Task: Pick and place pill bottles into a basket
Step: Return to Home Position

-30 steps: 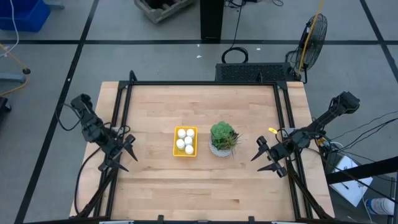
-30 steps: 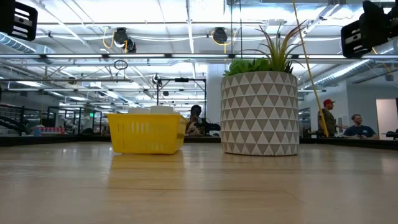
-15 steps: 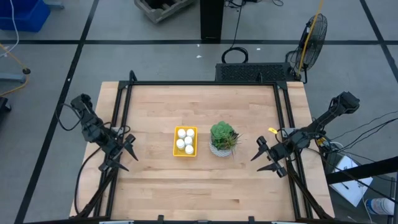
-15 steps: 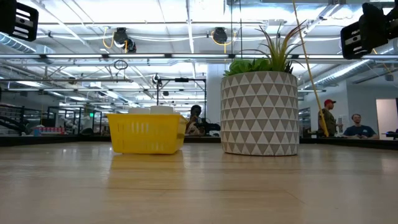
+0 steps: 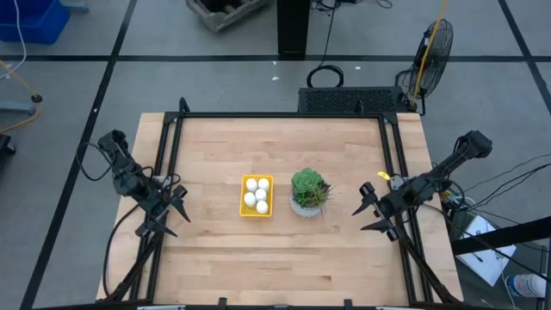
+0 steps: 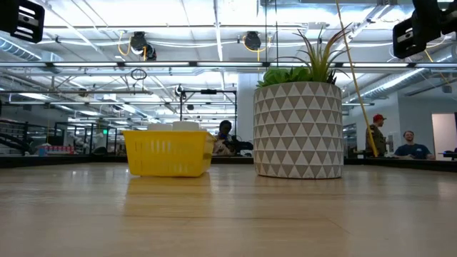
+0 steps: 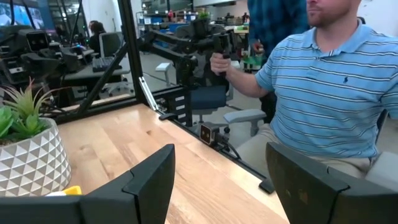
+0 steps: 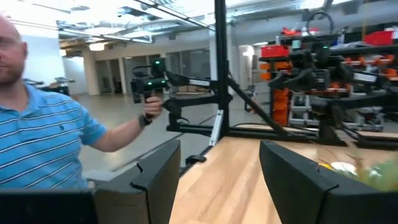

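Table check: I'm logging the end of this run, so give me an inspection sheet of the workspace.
Surface: wooden table, no spills seen.
Job's things: five pill bottles inside the yellow basket; none seen outside it.
Clutter: potted plant beside the basket; nothing else seen.
Claws: left claw and right claw open, empty, at opposite table edges.
Cables: cable loop on the floor behind the table; more beside the right arm.
Surroundings: fan; seated person in a striped shirt.
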You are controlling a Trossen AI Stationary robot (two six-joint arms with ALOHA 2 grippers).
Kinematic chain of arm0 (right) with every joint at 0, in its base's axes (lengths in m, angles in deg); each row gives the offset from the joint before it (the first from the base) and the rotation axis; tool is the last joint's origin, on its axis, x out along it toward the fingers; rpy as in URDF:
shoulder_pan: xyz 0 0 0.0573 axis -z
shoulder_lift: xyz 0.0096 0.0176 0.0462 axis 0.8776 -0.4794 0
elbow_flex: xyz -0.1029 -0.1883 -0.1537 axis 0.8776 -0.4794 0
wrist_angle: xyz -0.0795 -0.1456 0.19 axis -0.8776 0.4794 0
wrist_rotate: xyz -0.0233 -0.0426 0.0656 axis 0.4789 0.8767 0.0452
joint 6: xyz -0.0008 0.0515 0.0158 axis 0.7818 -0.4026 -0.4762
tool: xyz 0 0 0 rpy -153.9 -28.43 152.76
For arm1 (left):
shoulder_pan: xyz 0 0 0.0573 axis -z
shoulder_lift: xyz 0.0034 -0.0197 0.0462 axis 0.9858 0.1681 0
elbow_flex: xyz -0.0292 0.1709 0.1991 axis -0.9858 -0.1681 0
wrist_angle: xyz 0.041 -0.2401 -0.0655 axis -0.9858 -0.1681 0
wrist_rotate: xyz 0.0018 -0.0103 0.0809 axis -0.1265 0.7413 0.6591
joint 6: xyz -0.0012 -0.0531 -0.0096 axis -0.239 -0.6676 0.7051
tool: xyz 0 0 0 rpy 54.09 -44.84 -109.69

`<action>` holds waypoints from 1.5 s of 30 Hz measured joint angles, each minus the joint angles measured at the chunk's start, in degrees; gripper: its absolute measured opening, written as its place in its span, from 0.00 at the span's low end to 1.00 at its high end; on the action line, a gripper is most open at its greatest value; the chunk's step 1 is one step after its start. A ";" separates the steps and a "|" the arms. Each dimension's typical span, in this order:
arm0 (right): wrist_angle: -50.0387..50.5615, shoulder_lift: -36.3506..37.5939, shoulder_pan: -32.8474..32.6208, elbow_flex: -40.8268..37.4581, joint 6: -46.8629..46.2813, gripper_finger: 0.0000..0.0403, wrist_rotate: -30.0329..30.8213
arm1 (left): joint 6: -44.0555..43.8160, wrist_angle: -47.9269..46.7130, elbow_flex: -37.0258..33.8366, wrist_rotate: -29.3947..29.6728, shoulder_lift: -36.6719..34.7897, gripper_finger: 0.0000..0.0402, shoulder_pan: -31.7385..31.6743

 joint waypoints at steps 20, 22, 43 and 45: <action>23.18 19.21 0.00 1.05 0.55 0.52 0.43 | 0.06 0.00 0.02 0.00 0.00 0.63 0.00; 25.78 20.75 0.00 1.49 0.55 0.52 0.41 | 0.08 -0.02 0.02 0.00 0.00 0.63 0.00; 26.04 20.86 0.00 0.14 0.51 0.52 0.43 | 0.05 -0.02 0.04 -0.02 0.02 0.63 -0.02; 26.62 20.79 0.00 -0.14 0.52 0.52 0.43 | 0.05 -0.02 0.04 -0.02 0.00 0.63 0.00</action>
